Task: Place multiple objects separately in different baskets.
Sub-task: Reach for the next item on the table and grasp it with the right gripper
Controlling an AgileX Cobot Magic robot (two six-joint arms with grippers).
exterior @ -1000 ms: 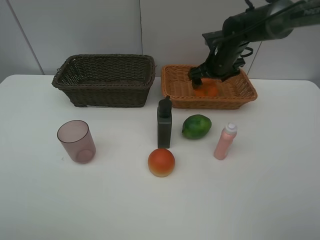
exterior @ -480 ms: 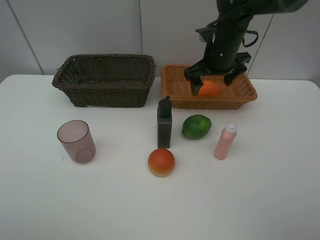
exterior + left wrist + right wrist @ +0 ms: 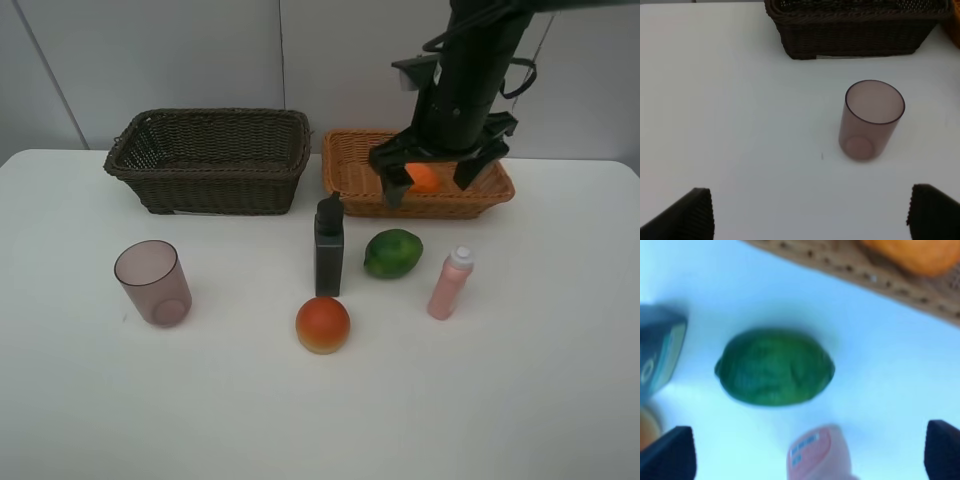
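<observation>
Spanning the whole scene, the white table [image 3: 520, 380] carries two wicker baskets side by side along its far edge: the dark brown basket [image 3: 215, 190] on the left, deeper, and the light orange-tan basket [image 3: 350, 195] just right of it, shallower. The right gripper [image 3: 430, 185] hangs on its black arm over the near wall of the tan basket, jaws spread wide with nothing between them and touching nothing. The left gripper [image 3: 812, 215] is likewise wide apart and empty, hovering over bare table on the near side of the mauve cup [image 3: 152, 282], which stands upright at the left, well apart from the rest. Near the table's middle the dark grey bottle [image 3: 329, 250] stands upright, with the green fruit [image 3: 392, 253] just to its right and the red-orange fruit [image 3: 322, 324] nearer. The pink bottle [image 3: 450, 283] stands upright right of the green fruit. The orange [image 3: 424, 176] lies inside the tan basket.
</observation>
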